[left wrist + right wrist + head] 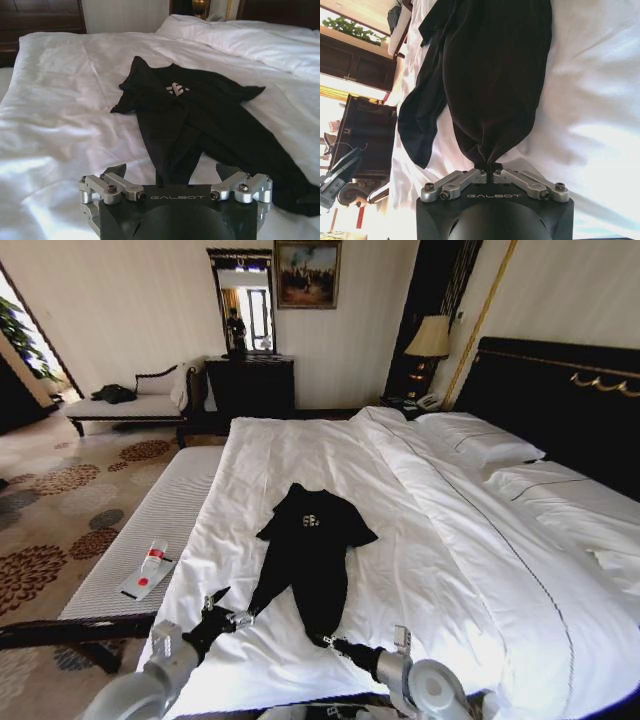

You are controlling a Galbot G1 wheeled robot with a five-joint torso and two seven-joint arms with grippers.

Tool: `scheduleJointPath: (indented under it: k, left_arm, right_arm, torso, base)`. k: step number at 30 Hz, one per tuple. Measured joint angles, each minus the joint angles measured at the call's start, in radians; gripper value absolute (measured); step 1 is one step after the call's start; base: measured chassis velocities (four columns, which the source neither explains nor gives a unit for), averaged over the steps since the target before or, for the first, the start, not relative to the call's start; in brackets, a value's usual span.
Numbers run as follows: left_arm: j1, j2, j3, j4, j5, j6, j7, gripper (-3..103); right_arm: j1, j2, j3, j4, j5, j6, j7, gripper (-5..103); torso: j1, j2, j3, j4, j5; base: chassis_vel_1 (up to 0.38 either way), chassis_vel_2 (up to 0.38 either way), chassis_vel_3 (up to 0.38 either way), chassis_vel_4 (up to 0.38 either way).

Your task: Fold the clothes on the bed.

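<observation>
- Head view: right end effector (328, 642) at near edge of the bed (420, 540), fingers pinched together on bottom hem of the black T-shirt (308, 555); right arm reaches forward from lower right, low over the duvet.
- Left end effector (240, 618) at the shirt's lower left corner, fingers spread apart, gripping nothing; left arm comes in from lower left, angled toward the shirt.
- T-shirt lies on the white duvet mid-bed, collar toward far side, sleeves spread, lower part bunched narrow, white lettering on chest.
- White ribbed bench (150, 540) runs beside the bed on the robot's left, a small flat item (147, 570) lying on it.
- Left wrist view: left end effector (172, 172) released, fingers (114, 170) wide apart just above the duvet, a fold of the T-shirt (200, 120) hem lying between them; contact cannot be told.
- Right wrist view: right end effector (488, 167) clenched, grasping the T-shirt (495, 75) hem; fabric gathers to a point at the fingertips and spreads away over the duvet.
</observation>
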Motion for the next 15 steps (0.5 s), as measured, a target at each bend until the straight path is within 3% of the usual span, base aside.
scheduleJointPath:
  k: [5,15]
  left_arm:
    - [0.044,-0.013,0.017,0.014,0.085,-0.01,0.013,100]
    - [0.045,-0.063,0.087,0.104,0.088,-0.028,0.012,100]
  right_arm:
    - [-0.003,0.003,0.007,0.002,-0.005,0.002,0.001,1]
    - [-0.006,0.002,0.016,0.002,-0.007,0.004,0.001,1]
  torso:
    - [0.0,0.0,0.0,-0.0002,0.0]
    - [0.0,0.0,0.0,-0.0001,0.0]
  base:
    - [0.0,0.0,0.0,0.0]
    - [0.0,0.0,0.0,0.0]
